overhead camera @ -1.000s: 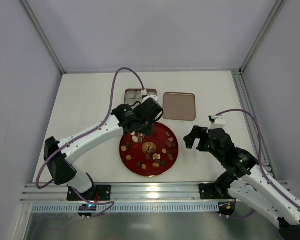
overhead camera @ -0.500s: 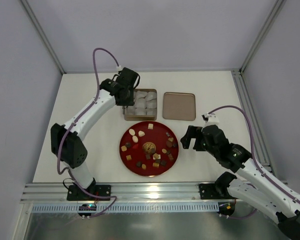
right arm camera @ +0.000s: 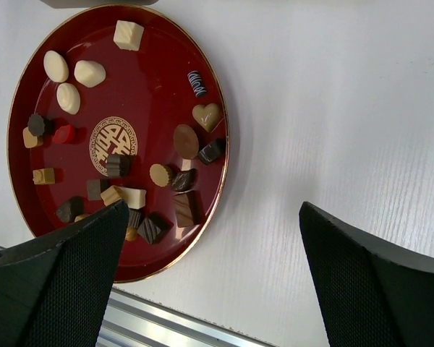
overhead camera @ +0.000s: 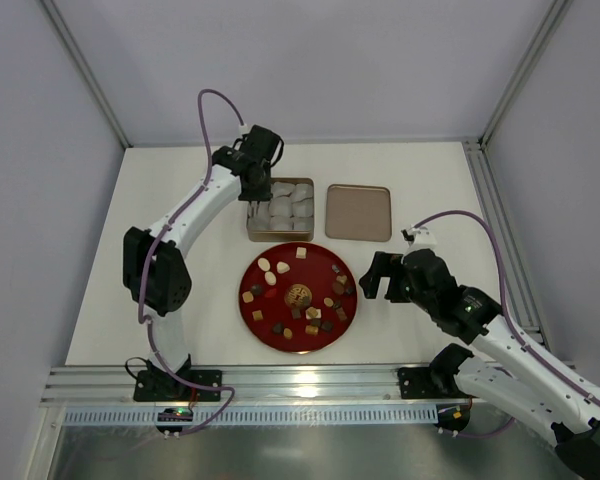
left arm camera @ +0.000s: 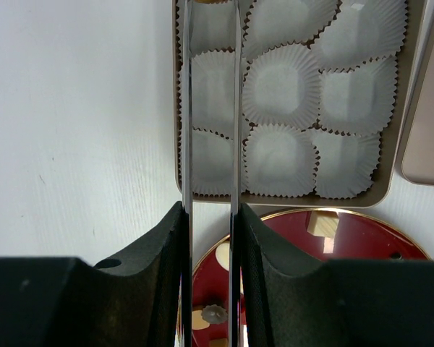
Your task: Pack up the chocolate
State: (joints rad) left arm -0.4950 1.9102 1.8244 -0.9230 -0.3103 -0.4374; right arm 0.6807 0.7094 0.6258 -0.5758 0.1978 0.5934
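Several chocolates (overhead camera: 310,318), dark, tan and cream, lie on a round red plate (overhead camera: 320,272); the right wrist view shows them (right arm camera: 186,141) on the plate (right arm camera: 152,94). Behind it stands a tan box (overhead camera: 311,205) lined with white paper cups (left arm camera: 282,87). My left gripper (overhead camera: 253,205) hangs over the box's left column; its thin blades (left arm camera: 210,7) stand narrowly apart, with a tan chocolate bit between the tips at the frame's top edge. My right gripper (overhead camera: 373,278) is open and empty, right of the plate (right arm camera: 213,206).
The box's flat tan lid (overhead camera: 358,212) lies right of the box, and its edge shows in the left wrist view (left arm camera: 427,144). An aluminium rail (overhead camera: 300,385) runs along the table's near edge. Grey walls enclose the table.
My left arm has swung from above the plate's far left back to the box's left column. My right gripper has edged slightly left.
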